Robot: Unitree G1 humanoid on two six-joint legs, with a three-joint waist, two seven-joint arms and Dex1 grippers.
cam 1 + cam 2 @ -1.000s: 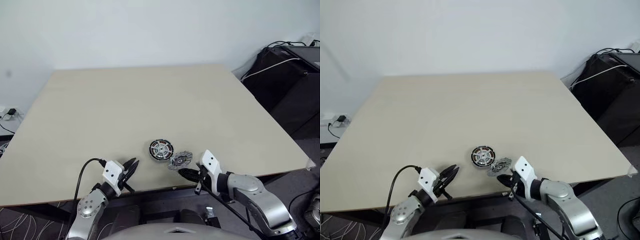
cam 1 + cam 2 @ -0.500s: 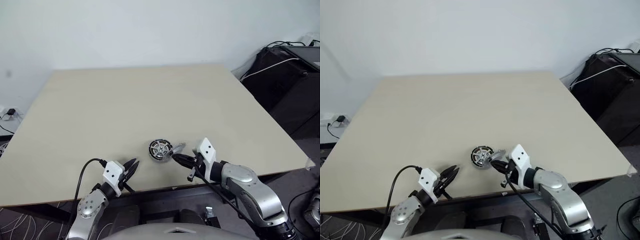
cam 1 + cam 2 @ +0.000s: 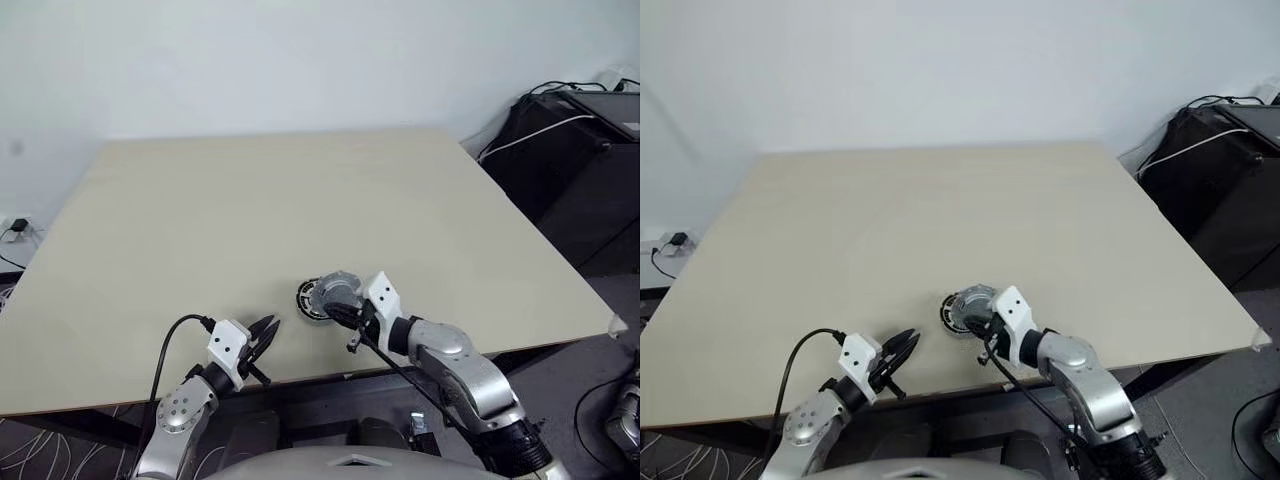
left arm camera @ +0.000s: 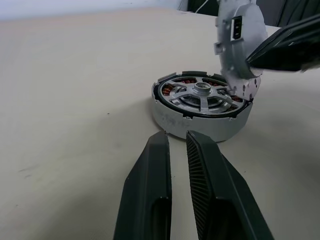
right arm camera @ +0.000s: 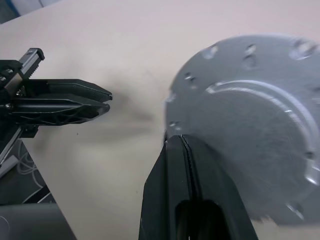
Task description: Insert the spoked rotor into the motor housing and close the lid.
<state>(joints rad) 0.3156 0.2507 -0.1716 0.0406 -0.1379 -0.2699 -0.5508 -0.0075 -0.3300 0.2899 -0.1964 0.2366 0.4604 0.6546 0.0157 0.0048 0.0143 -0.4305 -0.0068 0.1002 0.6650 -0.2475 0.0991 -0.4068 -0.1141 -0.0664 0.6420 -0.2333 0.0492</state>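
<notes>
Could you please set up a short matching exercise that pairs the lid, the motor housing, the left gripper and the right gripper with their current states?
Things:
1. lid
2. motor housing
3. left gripper
4. right gripper

States:
A. resting flat on the table, spoked rotor inside
B. nearly shut, holding nothing
C. tilted on edge over the housing
D. pinching the lid's rim

Pairs: 1-C, 2-A, 3-B, 4-D

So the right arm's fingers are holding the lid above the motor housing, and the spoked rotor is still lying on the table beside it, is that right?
Not quite. The spoked rotor already sits inside the motor housing, as the left wrist view shows. The rest holds: the right gripper is shut on the lid, tilted over the housing's edge.
</notes>
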